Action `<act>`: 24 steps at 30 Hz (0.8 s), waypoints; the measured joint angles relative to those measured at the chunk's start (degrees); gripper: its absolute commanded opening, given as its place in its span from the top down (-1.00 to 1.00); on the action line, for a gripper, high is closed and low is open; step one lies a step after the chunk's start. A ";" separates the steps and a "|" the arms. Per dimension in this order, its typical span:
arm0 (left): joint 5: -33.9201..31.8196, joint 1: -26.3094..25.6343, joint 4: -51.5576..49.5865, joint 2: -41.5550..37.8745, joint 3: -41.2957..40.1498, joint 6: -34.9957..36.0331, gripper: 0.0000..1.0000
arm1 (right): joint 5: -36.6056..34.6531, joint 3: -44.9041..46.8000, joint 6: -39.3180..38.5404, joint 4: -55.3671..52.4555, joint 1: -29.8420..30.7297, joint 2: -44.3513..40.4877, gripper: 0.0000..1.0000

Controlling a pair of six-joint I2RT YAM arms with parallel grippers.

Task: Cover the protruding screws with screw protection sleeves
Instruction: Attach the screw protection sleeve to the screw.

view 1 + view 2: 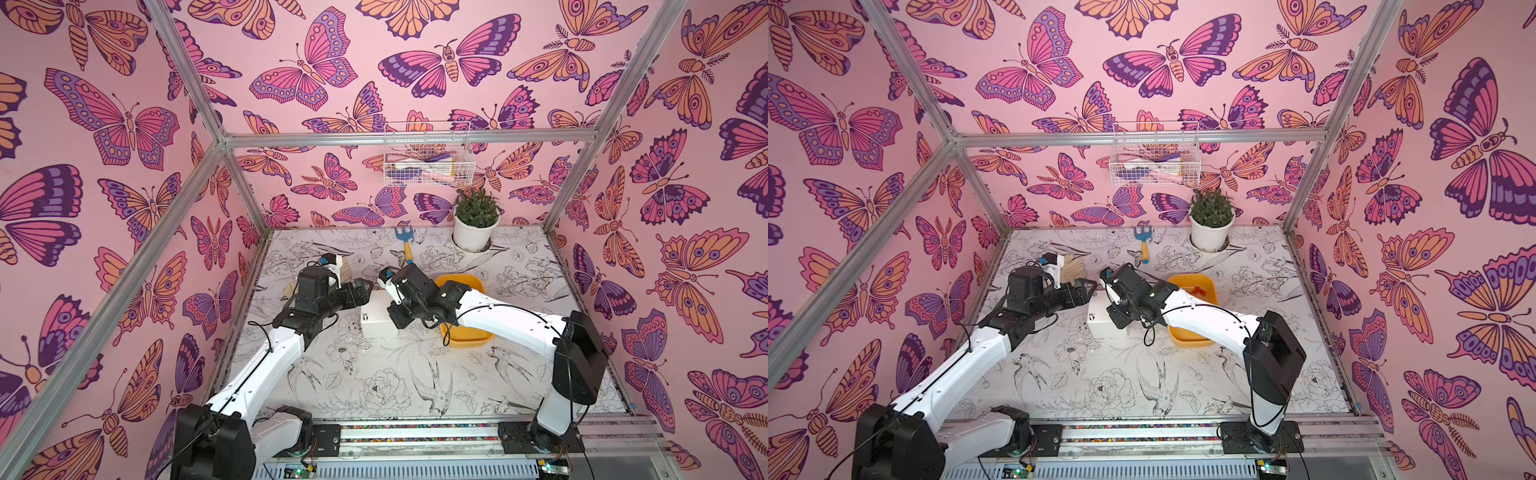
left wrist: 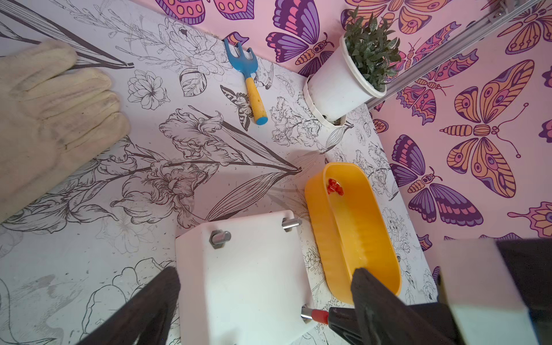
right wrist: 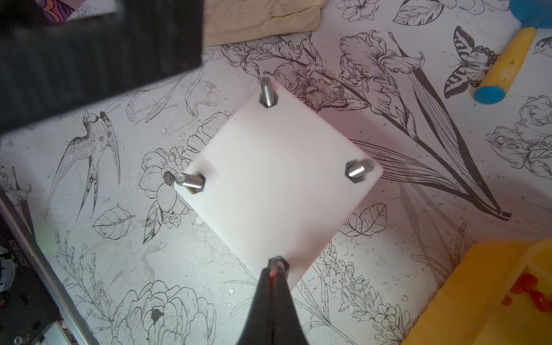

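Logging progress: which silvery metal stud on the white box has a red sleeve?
The stud meeting the shut right end effector, with the red rubbery sleeve on its end; the other three are bare.

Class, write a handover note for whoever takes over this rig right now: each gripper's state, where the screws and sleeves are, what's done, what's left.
Right gripper: shut on a red sleeve, which is on one corner screw of the white box, seemingly not fully down.
Left gripper: open, empty, close to the box.
Spare sleeves: in the yellow tray beside the box.
Done: no screw fully capped yet.
Left: seat this sleeve, then cap the three bare screws.
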State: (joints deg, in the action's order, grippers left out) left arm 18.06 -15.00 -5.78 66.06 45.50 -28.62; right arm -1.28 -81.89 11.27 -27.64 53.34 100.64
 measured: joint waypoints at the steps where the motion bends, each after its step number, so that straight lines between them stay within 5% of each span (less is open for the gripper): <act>1: 0.00 0.00 -0.02 0.00 0.00 -0.02 -0.84 | 0.00 0.02 0.09 0.00 0.00 0.00 1.00; 24: 0.00 0.00 0.00 0.00 0.00 -0.02 -0.84 | -0.02 0.63 0.52 0.13 0.00 0.09 1.00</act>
State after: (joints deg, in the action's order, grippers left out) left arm 18.06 -15.00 -5.78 66.06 45.50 -28.64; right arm -1.30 -81.25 11.79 -27.51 53.34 100.73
